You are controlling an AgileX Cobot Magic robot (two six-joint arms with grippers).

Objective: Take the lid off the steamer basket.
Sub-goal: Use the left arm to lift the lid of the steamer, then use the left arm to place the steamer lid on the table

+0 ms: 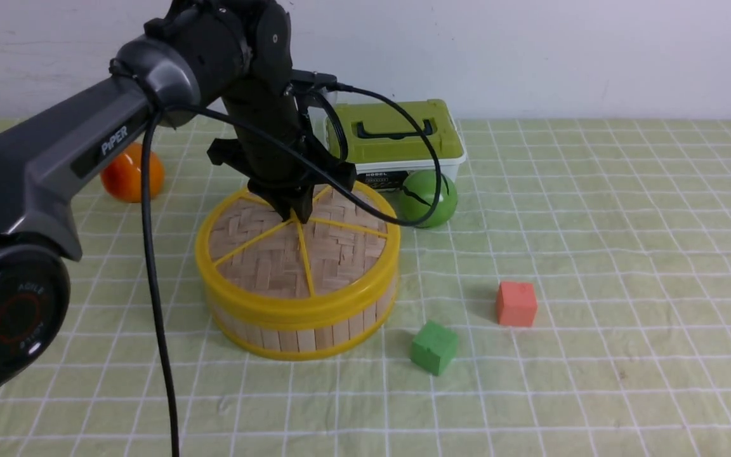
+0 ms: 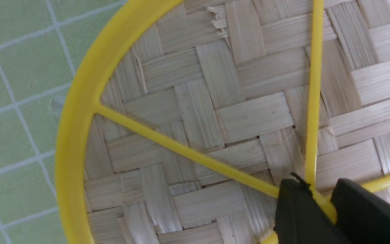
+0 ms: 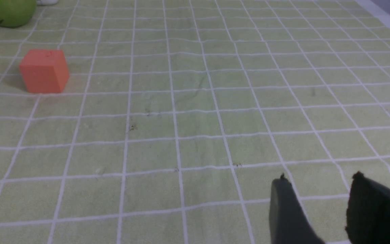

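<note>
The lid (image 1: 289, 254), a woven bamboo disc with yellow rim and spokes, lies on the steamer basket (image 1: 302, 333), a round tub of bamboo slats with yellow bands. My left gripper (image 1: 294, 212) holds the lid's centre. In the left wrist view the lid (image 2: 215, 112) fills the frame and the gripper (image 2: 320, 200) is shut on the yellow centre knob where the spokes meet. My right gripper (image 3: 317, 189) shows only in the right wrist view, open and empty above bare cloth.
A white box with an olive-green lid (image 1: 397, 136) stands behind the basket, a green ball (image 1: 429, 198) beside it, an orange ball (image 1: 132, 172) at back left. A green cube (image 1: 433, 346) and a red cube (image 1: 516, 303) lie right of the basket. Checked green cloth (image 1: 625, 254) covers the table.
</note>
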